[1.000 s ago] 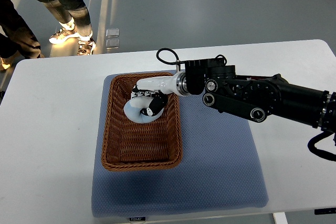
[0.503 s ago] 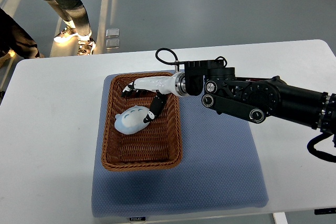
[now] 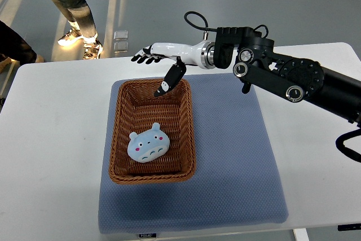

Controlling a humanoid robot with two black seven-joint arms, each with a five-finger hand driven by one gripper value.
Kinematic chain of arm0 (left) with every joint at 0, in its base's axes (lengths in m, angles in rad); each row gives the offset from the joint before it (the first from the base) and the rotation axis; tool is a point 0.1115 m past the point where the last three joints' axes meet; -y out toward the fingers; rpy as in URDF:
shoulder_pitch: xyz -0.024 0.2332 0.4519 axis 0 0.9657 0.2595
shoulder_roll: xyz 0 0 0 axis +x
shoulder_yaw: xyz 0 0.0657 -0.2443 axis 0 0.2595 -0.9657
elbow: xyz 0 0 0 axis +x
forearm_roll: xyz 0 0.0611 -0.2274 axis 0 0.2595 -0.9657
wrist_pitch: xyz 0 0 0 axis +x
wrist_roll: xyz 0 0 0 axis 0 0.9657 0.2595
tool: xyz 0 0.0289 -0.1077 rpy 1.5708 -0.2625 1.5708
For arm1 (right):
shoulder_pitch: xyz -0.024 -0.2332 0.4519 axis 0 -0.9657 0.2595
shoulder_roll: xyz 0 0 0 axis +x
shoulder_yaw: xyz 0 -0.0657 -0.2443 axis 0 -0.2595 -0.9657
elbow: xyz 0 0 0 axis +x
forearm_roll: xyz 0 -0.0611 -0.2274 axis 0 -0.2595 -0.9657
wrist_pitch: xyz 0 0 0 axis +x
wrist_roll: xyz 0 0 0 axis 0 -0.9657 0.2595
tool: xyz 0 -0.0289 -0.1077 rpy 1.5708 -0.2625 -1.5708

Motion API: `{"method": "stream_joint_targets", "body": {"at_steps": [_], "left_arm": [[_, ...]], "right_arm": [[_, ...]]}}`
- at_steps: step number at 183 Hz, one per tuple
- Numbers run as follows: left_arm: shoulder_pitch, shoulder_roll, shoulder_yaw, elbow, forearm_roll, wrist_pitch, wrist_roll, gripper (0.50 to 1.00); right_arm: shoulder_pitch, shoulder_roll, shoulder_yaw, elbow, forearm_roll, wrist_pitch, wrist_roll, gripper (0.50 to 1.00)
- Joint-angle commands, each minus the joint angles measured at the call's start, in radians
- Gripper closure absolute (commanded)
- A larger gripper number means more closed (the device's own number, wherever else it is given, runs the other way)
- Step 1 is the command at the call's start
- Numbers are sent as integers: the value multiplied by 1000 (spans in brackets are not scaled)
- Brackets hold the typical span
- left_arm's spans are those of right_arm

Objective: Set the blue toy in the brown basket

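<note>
Mat: I saw the blue-grey mat point(image 3: 237, 173) filling the lower centre of the white table point(image 3: 51, 156).
Basket: the brown basket point(image 3: 189, 139) sat on the mat's left part.
Toy: the blue toy point(image 3: 148, 145) lay inside, toward its lower end.
Hand: my right hand point(image 3: 161, 63) hovered above the basket's upper rim, fingers spread, holding nothing.
Person: 2 people's legs point(image 3: 70, 4) stood at upper left.

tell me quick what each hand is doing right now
Right hand: open, fingers spread, holding nothing, above the far rim of the brown basket; the blue toy lies inside.
Left hand: not in view.
</note>
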Motion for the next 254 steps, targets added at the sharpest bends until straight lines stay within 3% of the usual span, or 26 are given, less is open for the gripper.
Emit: {"method": "stream_joint_targets", "body": {"at_steps": [1,32,53,90,120,154,194,222,254], "left_arm": [[0,0,0,0,0,0,0,500],[2,0,0,0,0,0,0,500],[0,0,0,0,0,1,0,500],[0,0,0,0,0,0,0,500],[2,0,0,0,0,0,0,500],[2,0,3,-2,0,0,0,500],[-3,0,1,0,0,0,0,500],[-3,0,1,-2,0,1,0,500],[-3,0,1,2,0,0,0,500]], "right_arm": [[-33,-11,111,-35,91,-7,24,589],[-107,-3,311,-131,247,-16,39,589],[-169,-5,447,-183,338,-33,83,589],[-284,-5,608,-216,540,-104,100,589],[-344,0,625,-281,697,-159,160,589],[-372,3,624,-351,749,-162,165,589],[-383,6,625,-368,749,-164,168,589],[-384,8,622,-391,749,-171,228,587],[-393,14,624,-394,749,-191,235,589]]}}
